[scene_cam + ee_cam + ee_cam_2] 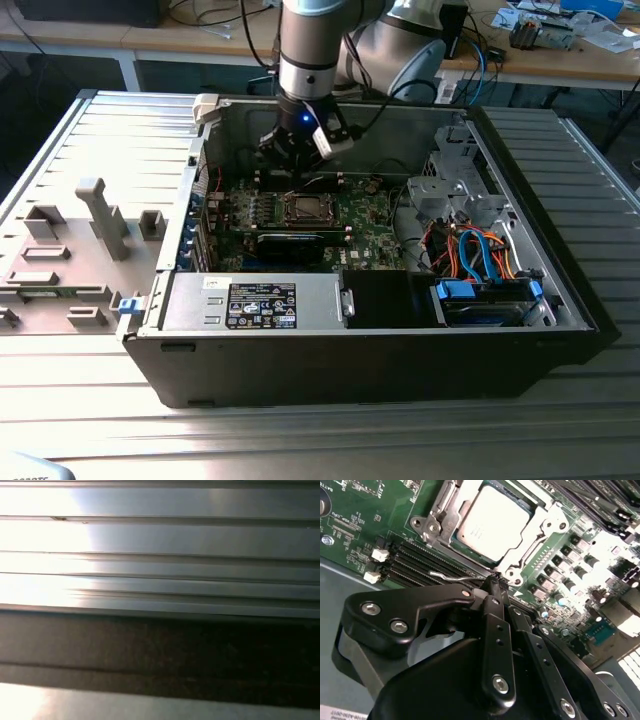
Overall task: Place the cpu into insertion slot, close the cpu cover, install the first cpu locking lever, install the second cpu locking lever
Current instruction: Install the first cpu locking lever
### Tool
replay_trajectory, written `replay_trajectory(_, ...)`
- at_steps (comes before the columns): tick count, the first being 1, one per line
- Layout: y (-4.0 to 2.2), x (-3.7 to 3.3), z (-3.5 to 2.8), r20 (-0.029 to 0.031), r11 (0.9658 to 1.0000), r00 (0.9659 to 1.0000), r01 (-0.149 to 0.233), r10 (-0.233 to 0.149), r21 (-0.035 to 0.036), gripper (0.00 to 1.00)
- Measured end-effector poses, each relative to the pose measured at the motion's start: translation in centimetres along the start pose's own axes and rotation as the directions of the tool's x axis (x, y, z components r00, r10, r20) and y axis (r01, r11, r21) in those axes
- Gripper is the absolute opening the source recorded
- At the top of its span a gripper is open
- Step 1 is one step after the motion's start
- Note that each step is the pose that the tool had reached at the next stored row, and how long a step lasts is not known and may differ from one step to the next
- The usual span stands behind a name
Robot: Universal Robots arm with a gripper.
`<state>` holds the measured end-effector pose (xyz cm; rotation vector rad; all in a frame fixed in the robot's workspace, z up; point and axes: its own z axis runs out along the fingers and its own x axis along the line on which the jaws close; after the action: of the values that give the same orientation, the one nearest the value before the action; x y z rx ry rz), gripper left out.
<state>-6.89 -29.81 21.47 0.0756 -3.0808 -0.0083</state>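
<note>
The cpu (pixel 492 522) lies flat in the insertion slot (pixel 303 208), its silvery top facing up. The cpu cover (pixel 546 526) is down around it as a metal frame. A thin wire locking lever (pixel 451 577) runs along the socket's side by the black memory slots, and its end meets my fingertips. My gripper (pixel 495 586) is shut, the black fingers pressed together just beside the socket's corner. In the exterior view my gripper (pixel 298 160) hangs low inside the open computer case, just behind the socket.
Green motherboard (pixel 360 510) surrounds the socket. A silver box with a black label (pixel 262 304) and blue-cabled drive bays (pixel 485 290) fill the case's front. A grey fixture tray (pixel 70 250) lies on the ribbed metal table at the exterior view's left.
</note>
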Motion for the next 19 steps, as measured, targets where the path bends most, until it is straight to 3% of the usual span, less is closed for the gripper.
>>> replay_trajectory(19,-0.15,-2.8,1.07,-0.0075,1.0,1.0,0.0,0.0,0.0002,0.11)
